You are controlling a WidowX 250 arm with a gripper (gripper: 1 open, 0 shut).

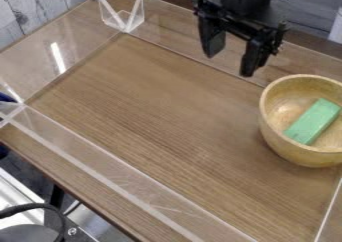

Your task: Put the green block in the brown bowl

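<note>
The green block [314, 121] lies flat inside the brown bowl [281, 132], which stands at the right side of the wooden table. My black gripper [233, 49] hangs pointing down above the table, up and to the left of the bowl. Its two fingers stand apart with nothing between them, so it is open. It touches neither the bowl nor the block.
A low clear acrylic wall [80, 156] rims the wooden tabletop [147, 111] on all sides. A clear bracket [122, 14] sits at the far left corner. Black stand parts show below the front edge [40, 226].
</note>
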